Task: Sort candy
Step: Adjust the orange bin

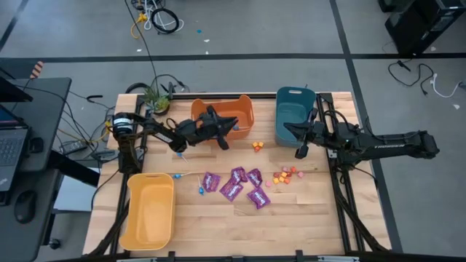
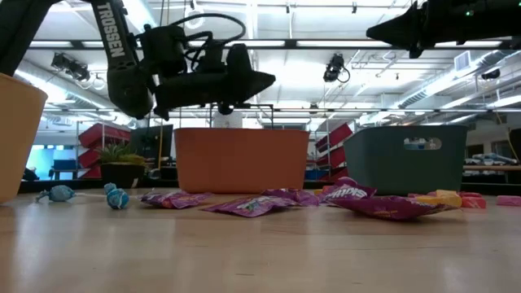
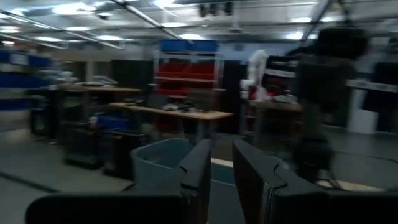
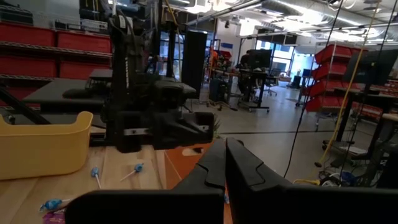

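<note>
Overhead, we saw a pale wooden plank table (image 1: 306,225) standing on a grey floor, with cables trailing beyond its far edge; at table height the room behind was a bright workshop of red bins and benches. Three smooth plastic bins sat on the wood: an orange bin (image 1: 244,110) at 12 o'clock, a teal bin (image 1: 291,102) at 1 o'clock and a yellow bin (image 1: 149,211) at 8 o'clock. The candy lay loose at the table's centre: shiny purple packets (image 1: 237,185) in a cluster, blue lollipops (image 1: 201,191) on thin sticks just to their 9 o'clock side, and tiny orange and pink pieces (image 1: 285,175) at their 2 o'clock. Bare wood lay open along the near edge. The left gripper (image 1: 224,132) hung above the orange bin's near rim, its dark fingers (image 3: 199,171) slightly parted and holding nothing we could see. The right gripper (image 1: 300,151) hovered above the teal bin, fingers pressed together, empty.
</note>
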